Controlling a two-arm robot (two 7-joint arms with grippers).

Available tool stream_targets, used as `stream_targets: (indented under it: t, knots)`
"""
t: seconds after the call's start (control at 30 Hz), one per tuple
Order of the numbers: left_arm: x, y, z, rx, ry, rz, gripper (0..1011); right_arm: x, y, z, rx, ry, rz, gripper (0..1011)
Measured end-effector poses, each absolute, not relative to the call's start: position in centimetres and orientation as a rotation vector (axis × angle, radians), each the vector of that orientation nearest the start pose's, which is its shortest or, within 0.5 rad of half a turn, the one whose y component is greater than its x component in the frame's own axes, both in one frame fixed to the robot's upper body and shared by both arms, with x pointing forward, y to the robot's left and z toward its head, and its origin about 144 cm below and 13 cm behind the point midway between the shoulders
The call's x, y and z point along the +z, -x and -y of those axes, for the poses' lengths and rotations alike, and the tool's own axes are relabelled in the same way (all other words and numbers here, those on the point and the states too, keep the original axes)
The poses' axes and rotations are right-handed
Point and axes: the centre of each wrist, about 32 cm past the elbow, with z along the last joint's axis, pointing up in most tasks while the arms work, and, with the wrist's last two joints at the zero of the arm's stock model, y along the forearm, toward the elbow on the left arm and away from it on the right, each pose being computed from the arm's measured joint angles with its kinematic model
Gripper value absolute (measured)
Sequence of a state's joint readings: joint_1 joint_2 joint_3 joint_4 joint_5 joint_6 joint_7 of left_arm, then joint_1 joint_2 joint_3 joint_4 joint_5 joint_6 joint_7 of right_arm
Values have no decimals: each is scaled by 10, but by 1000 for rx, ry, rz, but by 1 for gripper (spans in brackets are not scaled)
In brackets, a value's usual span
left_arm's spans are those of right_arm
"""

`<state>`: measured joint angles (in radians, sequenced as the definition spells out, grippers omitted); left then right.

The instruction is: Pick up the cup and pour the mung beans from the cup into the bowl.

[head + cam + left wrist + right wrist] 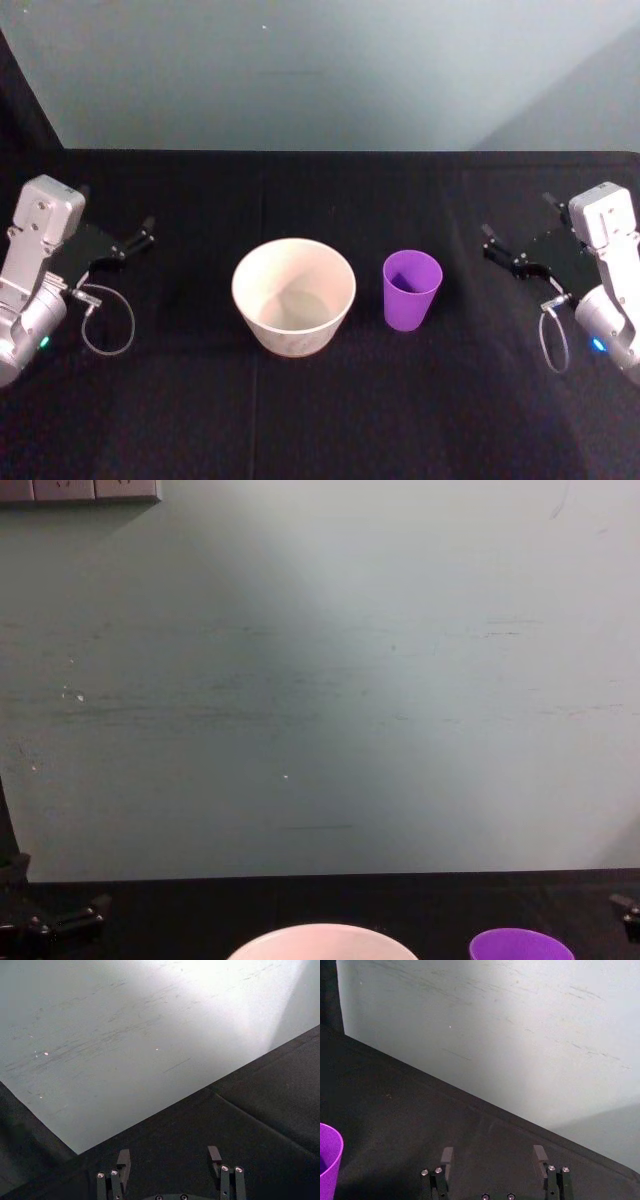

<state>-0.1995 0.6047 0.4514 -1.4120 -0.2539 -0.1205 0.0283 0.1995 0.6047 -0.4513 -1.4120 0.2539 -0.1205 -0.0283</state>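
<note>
The cup (412, 290) stands upright right of frame centre on the bench (320, 420), just beside the bowl (294, 297) but not touching it. The right hand (493, 246) waits at the right edge, fingers spread wide, well apart from the cup. The left hand (135, 242) sits parked at the left edge (also wide). Judged step: pre-grasp. The next move calls for the right hand to reach inward and close around the cup wall.
</note>
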Motion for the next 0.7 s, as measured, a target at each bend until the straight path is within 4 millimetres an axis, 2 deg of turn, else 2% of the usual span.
stream_targets:
  t: [0.7]
  knots:
    - [1140,-489,-310,1248,-304,285,1000,1140,-489,310,-1248,304,285,1000]
